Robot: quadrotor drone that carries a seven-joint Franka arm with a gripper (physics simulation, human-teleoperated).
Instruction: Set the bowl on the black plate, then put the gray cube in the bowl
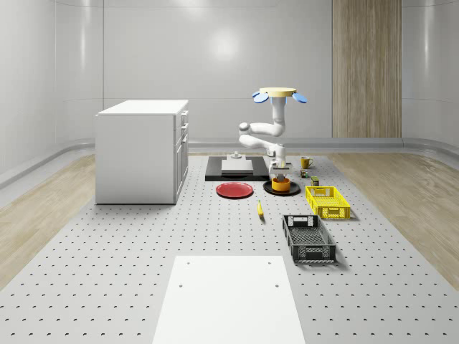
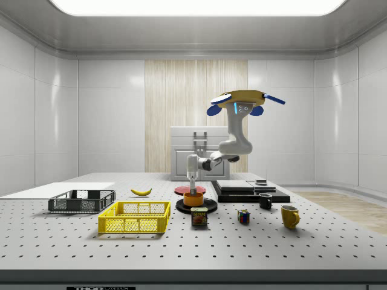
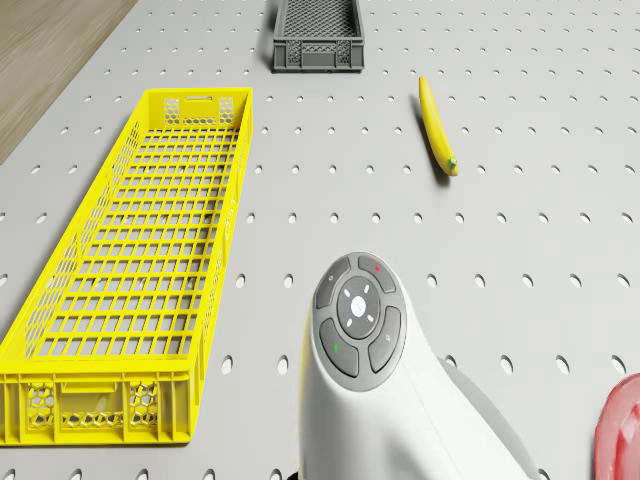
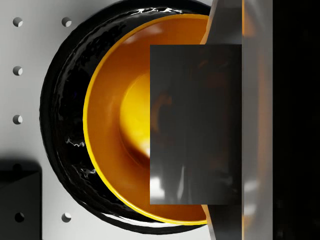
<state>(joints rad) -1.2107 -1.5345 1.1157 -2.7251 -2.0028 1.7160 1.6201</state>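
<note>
One bowl (image 4: 115,125): orange, glossy, sitting on the black plate (image 4: 62,125).
Cube (image 4: 196,125): gray, hanging over the bowl.
Fingers (image 4: 227,20): pinching the cube.
Drone (image 1: 277,94): hovering above the bench (image 1: 143,244), arm bending down.

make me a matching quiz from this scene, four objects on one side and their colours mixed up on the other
Things:
1. round flat plate under the bowl
2. long mesh crate nearest the bowl
3. round bowl below the jaws
4. flat plate beside the white cabinet

Colours:
A. orange
B. red
C. black
D. yellow

Pairs: 1-C, 2-D, 3-A, 4-B
</note>
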